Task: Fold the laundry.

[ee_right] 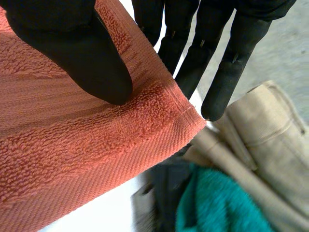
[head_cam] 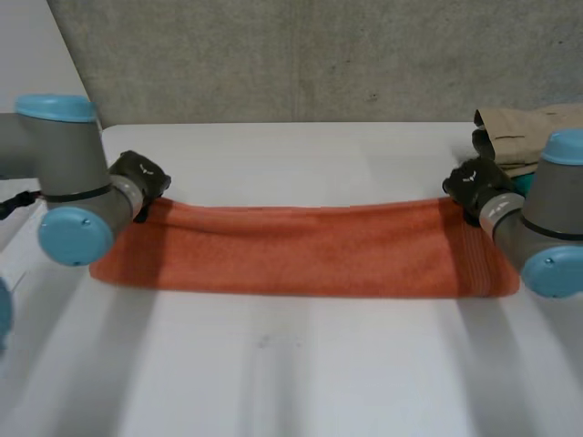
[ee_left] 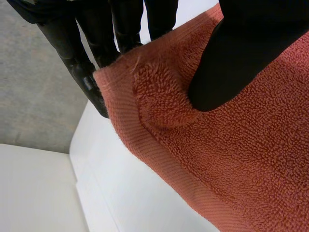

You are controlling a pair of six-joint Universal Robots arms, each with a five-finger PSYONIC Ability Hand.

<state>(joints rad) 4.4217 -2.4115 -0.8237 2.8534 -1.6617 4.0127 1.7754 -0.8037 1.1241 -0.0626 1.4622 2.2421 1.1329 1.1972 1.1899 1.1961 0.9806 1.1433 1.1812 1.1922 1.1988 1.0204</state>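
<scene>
The white surface [head_cam: 291, 382] carries a long orange-red terry towel [head_cam: 301, 250], stretched crosswise as a narrow strip, with ribbed hem bands at both short ends. A heap of beige and teal clothes [head_cam: 515, 137] sits just past its right end. The left hand [head_cam: 138, 175] pinches the far left corner between thumb and fingers; the right hand [head_cam: 474, 182] pinches the far right corner likewise.

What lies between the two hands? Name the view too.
The orange towel spans it in the head view, left hand and right hand each pinching a corner.

Head view: high from behind, facing table [head_cam: 291, 382]. Wrist views: close on opposite corners of shared towel [head_cam: 301, 250].
</scene>
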